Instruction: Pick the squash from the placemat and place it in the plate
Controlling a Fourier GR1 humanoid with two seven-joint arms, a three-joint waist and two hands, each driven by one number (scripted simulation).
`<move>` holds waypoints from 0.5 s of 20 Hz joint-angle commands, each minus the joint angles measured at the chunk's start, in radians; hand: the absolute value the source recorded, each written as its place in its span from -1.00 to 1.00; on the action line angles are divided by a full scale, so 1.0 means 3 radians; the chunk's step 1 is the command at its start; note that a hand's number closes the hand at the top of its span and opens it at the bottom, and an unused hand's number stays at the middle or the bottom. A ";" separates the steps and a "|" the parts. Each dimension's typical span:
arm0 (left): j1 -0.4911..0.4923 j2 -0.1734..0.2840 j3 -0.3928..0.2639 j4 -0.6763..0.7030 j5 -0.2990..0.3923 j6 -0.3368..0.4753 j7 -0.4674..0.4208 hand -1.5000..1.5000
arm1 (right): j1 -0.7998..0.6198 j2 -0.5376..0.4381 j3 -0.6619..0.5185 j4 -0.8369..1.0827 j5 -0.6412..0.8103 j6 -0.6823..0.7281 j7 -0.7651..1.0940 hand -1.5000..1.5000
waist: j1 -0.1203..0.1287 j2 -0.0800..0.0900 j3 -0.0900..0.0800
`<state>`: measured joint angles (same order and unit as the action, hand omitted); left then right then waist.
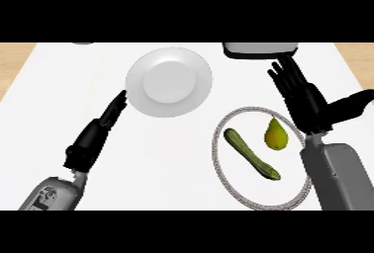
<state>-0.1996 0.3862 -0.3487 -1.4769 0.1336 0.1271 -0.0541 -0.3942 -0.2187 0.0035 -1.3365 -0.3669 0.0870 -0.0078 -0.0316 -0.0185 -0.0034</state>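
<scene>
The squash [275,134] lies on the placemat [219,163], at its centre-left, to the left of the right robot hand [310,101]. That hand is spread open, fingers straight and pointing up the bench [87,74], thumb held out to the side; it holds nothing. The left robot hand [110,116] is also open and holds nothing, its straight fingers close to the lower left rim of the plate [169,81].

The main risk, as I judge it, is picking the wrong thing. A yellow-green pear [252,160] lies on the same mat, near the squash, and a careless reach from the right could close on it or knock it. The squash itself is long and green; such a form may roll or slip out sideways if the fingers close on an end rather than the middle. The right forearm also overlaps the mat's right edge in this view and could drag it.

The mat is a pale oval with a braided, rope-like border. The plate is white, glossy and shallow, with a raised centre ring; a long squash set near its rim could roll off. A grey-white object [261,49] sits at the far edge, unidentified.
</scene>
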 commanded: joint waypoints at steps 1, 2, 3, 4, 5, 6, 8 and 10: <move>0.0014 -0.0059 0.0031 -0.0094 -0.0074 0.0068 -0.0027 0.00 | 0.0170 0.0043 0.0272 -0.0341 0.0020 0.0313 -0.0047 1.00 | 0.0088 0.0048 0.0011; -0.0131 0.0081 0.0238 -0.0066 0.0090 -0.0025 -0.0020 0.00 | 0.0037 0.0191 0.0576 -0.0233 0.0108 0.0543 -0.0196 1.00 | 0.0154 0.0054 0.0012; -0.0134 0.0108 0.0272 -0.0111 0.0051 0.0049 -0.0008 0.00 | 0.0070 0.0227 0.0831 -0.0435 0.0117 0.0790 -0.0214 1.00 | 0.0174 0.0020 0.0013; -0.0194 0.0078 0.0294 -0.0118 0.0049 0.0097 0.0017 0.00 | -0.0107 0.0300 0.1064 -0.0495 0.0118 0.0976 -0.0155 1.00 | 0.0269 0.0012 0.0012; -0.0262 0.0117 0.0352 -0.0126 0.0059 0.0093 0.0019 0.00 | -0.0129 0.0313 0.1310 -0.0523 0.0168 0.1226 -0.0199 1.00 | 0.0338 0.0015 0.0014; -0.0336 0.0155 0.0412 -0.0150 0.0077 0.0082 0.0014 0.00 | -0.0261 0.0410 0.1535 -0.0582 0.0200 0.1374 -0.0209 1.00 | 0.0454 0.0008 0.0012; -0.0197 0.0100 0.0401 -0.0052 0.0122 0.0125 0.0089 0.00 | -0.0592 -0.0572 0.1387 -0.0776 0.1460 0.0937 -0.0178 1.00 | 0.0186 -0.0170 -0.0057; -0.0244 0.0119 0.0525 -0.0098 0.0195 0.0158 0.0145 0.00 | -0.0173 -0.0368 0.1921 -0.0840 0.1881 0.0796 -0.0370 1.00 | 0.0133 -0.0017 0.0006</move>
<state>-0.2586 0.4166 -0.2363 -1.5019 0.1683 0.1564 -0.0337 -0.4867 -0.2839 0.4059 -1.5322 -0.0482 0.3469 -0.0732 0.0294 -0.0388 -0.0091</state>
